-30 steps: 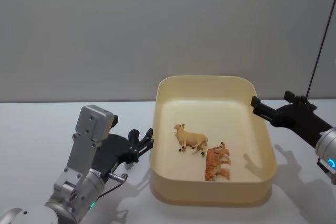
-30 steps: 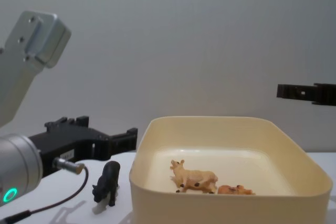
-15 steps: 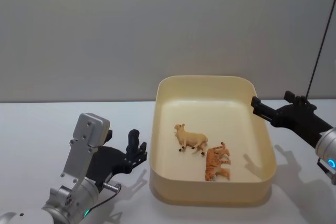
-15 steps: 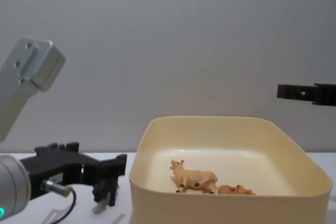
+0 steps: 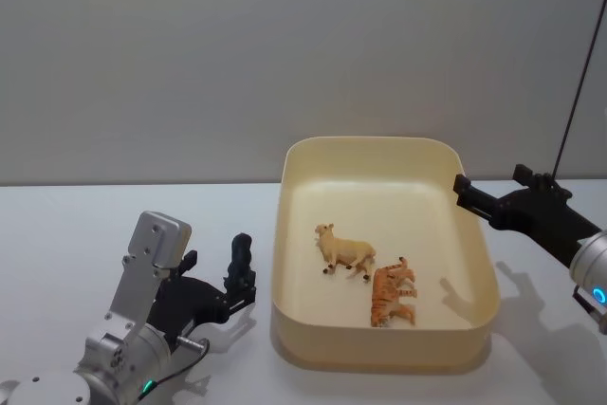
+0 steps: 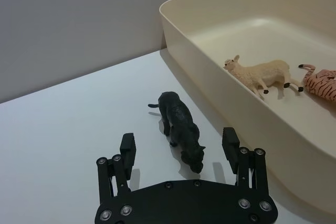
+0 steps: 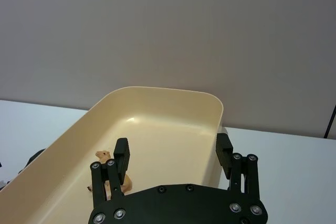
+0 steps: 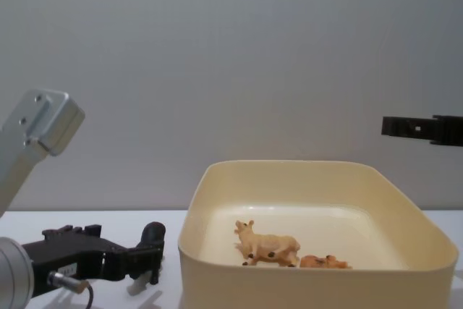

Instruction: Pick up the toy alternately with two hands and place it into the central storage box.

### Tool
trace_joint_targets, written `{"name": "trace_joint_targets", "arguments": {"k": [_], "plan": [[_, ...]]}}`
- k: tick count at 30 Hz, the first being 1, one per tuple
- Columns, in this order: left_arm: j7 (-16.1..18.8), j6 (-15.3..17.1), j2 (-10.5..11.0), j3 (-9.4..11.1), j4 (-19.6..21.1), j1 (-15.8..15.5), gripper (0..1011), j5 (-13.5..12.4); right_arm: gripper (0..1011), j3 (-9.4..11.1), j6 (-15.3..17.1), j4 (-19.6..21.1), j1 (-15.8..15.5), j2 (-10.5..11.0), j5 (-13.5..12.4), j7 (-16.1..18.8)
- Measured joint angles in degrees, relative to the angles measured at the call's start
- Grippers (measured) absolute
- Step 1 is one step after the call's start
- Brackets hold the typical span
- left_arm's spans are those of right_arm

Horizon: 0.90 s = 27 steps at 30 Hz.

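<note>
A black animal toy [image 5: 242, 251] [image 6: 180, 123] [image 8: 151, 238] stands on the white table just left of the central storage box [image 5: 379, 144] [image 6: 176, 22] [image 8: 311, 287]. My left gripper [image 5: 241, 282] [image 6: 178, 141] [image 8: 147, 258] is low over the table and open. Its fingers stand on either side of the toy's head without touching it. My right gripper [image 5: 490, 180] [image 7: 172, 145] [image 8: 409, 127] hovers open and holds nothing, above the box's right rim [image 7: 157, 91]. A cream lamb figurine [image 5: 346, 251] [image 8: 266, 244] and an orange tiger figurine [image 5: 392, 296] [image 6: 321, 80] lie inside the box.
The white table [image 5: 95, 220] stretches left of the box and in front of a plain grey wall. A thin dark cable [image 5: 577, 73] runs up at the far right, behind the right arm.
My left arm has dropped down toward the table, bringing its open gripper level with the black toy. The right gripper and the figurines in the box have not moved.
</note>
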<state>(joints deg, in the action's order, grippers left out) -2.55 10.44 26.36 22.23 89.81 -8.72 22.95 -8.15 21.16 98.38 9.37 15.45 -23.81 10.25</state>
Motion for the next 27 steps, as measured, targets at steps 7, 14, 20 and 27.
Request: {"name": "trace_joint_targets", "arguments": {"k": [7, 14, 20, 27], "plan": [[-2.07, -1.06, -0.7, -0.34, -2.98, -1.3, 1001, 0.04, 1001, 0.0, 0.0, 0.0, 0.0, 0.0, 0.0, 0.01], [-4.37, -1.92, -1.61, -0.45, -5.85, -2.84, 1001, -0.38, 1001, 0.0, 0.0, 0.0, 0.0, 0.0, 0.0, 0.01], [-6.36, -2.09, -2.53, -0.42, -8.29, -4.23, 1001, -1.01, 1001, 0.0, 0.0, 0.0, 0.0, 0.0, 0.0, 0.0], [-7.87, -2.11, -3.57, -0.31, -11.03, -5.74, 1001, -1.66, 1001, 0.0, 0.0, 0.0, 0.0, 0.0, 0.0, 0.0]]}}
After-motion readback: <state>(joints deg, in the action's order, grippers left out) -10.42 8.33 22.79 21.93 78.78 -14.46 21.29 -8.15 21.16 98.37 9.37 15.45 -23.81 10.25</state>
